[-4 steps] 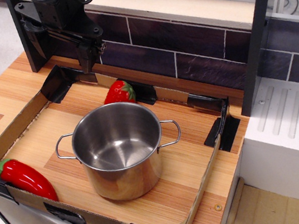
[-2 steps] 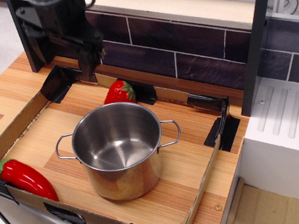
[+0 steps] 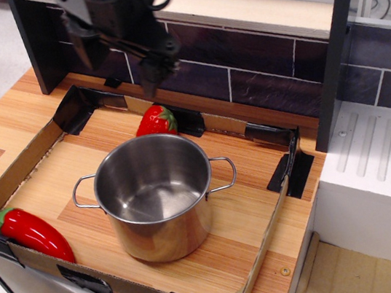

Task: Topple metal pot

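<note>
The metal pot [image 3: 155,197] stands upright and empty in the middle of a shallow cardboard tray [image 3: 265,243], its two wire loop handles pointing left and right. My black gripper [image 3: 122,70] hangs above the tray's back edge, behind the pot and above the strawberry. Its two fingers stand apart with nothing between them, and it touches neither the pot nor the strawberry.
A red toy strawberry [image 3: 156,120] lies just behind the pot. A red toy pepper [image 3: 32,233] lies at the tray's front left corner. A dark tiled wall [image 3: 241,58] runs behind, and a dark post [image 3: 335,44] and a white drainer [image 3: 383,170] stand to the right.
My gripper has moved to the right along the back of the tray, from the back left corner to above the strawberry. The pot, strawberry and pepper have not moved.
</note>
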`<action>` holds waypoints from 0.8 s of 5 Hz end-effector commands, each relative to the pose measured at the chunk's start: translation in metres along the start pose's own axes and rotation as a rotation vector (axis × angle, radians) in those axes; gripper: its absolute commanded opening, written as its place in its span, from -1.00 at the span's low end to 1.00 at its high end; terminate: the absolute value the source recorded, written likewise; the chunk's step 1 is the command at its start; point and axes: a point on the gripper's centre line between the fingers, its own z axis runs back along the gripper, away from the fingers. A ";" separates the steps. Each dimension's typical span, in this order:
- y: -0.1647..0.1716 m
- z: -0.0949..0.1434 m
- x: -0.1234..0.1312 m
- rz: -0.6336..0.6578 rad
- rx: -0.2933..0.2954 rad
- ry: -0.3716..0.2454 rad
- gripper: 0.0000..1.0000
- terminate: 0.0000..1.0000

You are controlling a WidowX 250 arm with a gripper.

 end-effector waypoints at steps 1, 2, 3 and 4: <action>-0.057 0.035 -0.011 -0.205 0.107 -0.251 1.00 -1.00; -0.089 0.028 -0.024 -0.292 0.175 -0.333 1.00 -1.00; -0.106 0.021 -0.024 -0.318 0.220 -0.364 1.00 -1.00; -0.119 0.009 -0.026 -0.353 0.246 -0.362 1.00 -1.00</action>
